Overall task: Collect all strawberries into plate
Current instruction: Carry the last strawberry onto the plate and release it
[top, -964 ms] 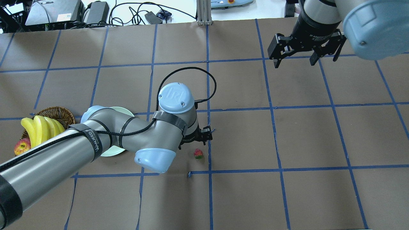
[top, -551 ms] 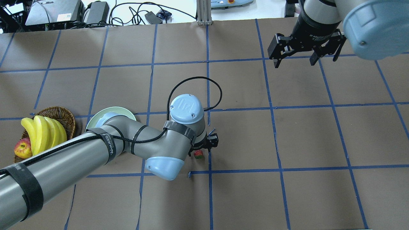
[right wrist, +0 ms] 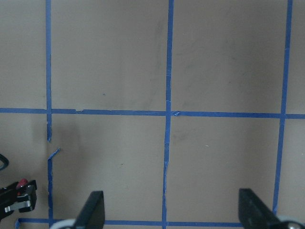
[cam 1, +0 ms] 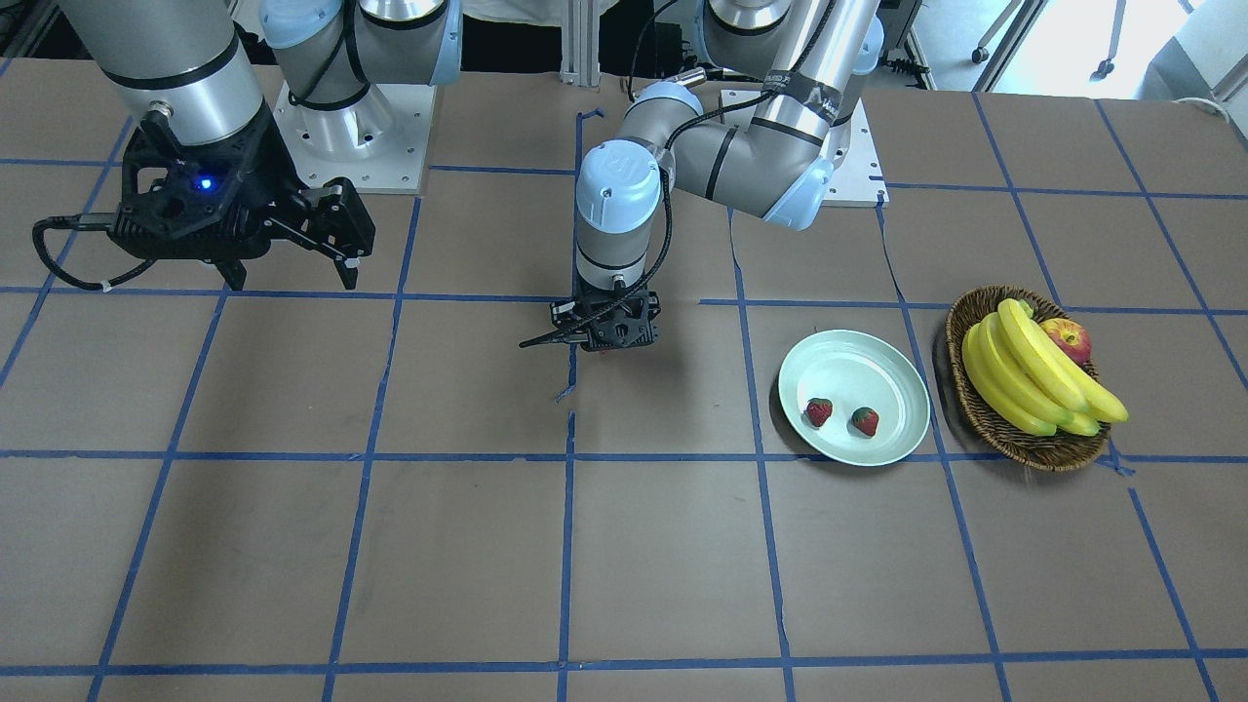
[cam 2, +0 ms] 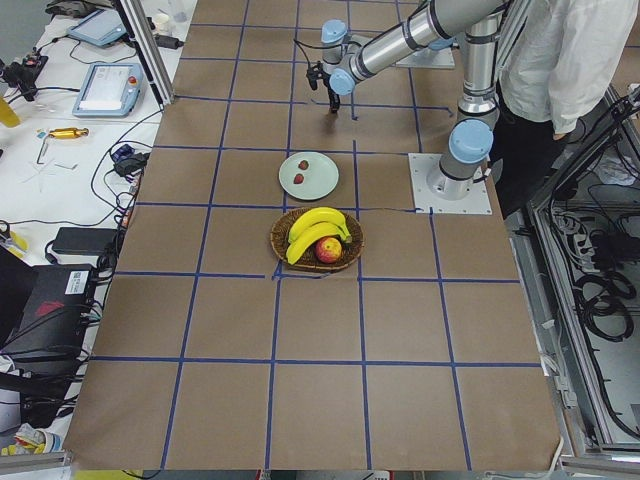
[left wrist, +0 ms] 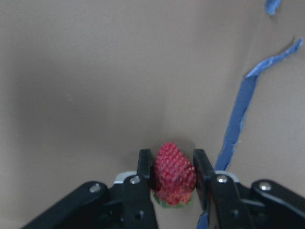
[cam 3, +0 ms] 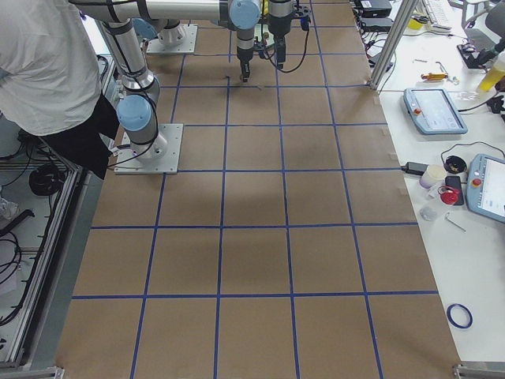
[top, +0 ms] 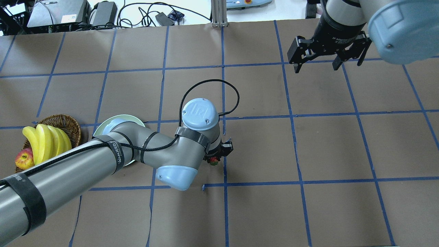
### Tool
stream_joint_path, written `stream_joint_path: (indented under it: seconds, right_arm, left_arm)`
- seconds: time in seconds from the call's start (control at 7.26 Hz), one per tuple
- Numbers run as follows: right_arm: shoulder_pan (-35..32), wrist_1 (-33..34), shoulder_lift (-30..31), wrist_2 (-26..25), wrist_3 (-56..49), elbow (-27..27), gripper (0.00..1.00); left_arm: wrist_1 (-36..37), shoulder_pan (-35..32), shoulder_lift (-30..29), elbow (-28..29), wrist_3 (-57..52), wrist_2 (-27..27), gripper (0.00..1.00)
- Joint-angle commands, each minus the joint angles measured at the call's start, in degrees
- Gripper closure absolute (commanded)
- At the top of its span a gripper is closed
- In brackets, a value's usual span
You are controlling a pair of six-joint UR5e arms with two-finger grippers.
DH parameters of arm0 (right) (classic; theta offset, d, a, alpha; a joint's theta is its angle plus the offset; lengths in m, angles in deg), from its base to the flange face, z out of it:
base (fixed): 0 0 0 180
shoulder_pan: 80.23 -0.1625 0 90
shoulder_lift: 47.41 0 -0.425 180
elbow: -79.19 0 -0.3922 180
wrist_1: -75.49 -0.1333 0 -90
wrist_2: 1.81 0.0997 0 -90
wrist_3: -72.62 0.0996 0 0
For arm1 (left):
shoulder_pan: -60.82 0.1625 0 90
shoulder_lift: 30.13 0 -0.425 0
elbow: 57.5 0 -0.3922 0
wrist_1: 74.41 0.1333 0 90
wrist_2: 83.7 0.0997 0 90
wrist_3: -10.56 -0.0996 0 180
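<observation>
My left gripper (left wrist: pixel 172 167) is shut on a red strawberry (left wrist: pixel 174 172) near the table's middle, beside a blue tape line. The overhead view shows the berry (top: pixel 214 160) under that gripper (top: pixel 219 154), low over the table. The pale mint-green plate (cam 1: pixel 848 370) holds two strawberries (cam 1: pixel 819 411) (cam 1: pixel 865 421). In the overhead view my left arm hides most of the plate (top: pixel 120 118). My right gripper (top: pixel 327 65) is open and empty, high over the far right part of the table; it also shows in the front view (cam 1: pixel 291 276).
A brown wicker basket (cam 1: pixel 1033 450) with bananas (cam 1: pixel 1024 375) and a red-yellow apple (cam 1: pixel 1067 339) stands right beside the plate. Blue tape lines cross the brown table cover. A person (cam 2: pixel 575 60) stands behind the robot's base.
My left gripper has moved over to the lone strawberry, come down around it and shut on it. My right arm has not moved.
</observation>
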Motion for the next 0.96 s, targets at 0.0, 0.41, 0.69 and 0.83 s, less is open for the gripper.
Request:
stream_joint_path:
  seconds: [0.0,0.41,0.69,0.83]
  right_arm:
    - [0.0,0.03,0.02,0.09,0.0,0.0,0.0]
    - [0.0,0.03,0.02,0.18,0.0,0.0,0.0]
    - [0.0,0.03,0.02,0.09,0.0,-0.09,0.0]
    - [0.0,0.03,0.11,0.09,0.0,-0.09,0.0]
  left_arm:
    - [-4.13,8.85,2.06,4.17,-9.57,1.87,0.84]
    - [-5.29,24.85,5.22,1.05,-32.32,2.4,0.84]
    - [-5.2,33.38,7.16,-4.83,-46.21,5.71,0.83]
    - [-4.68,35.68,7.42,-7.12,-49.33,5.74,0.57]
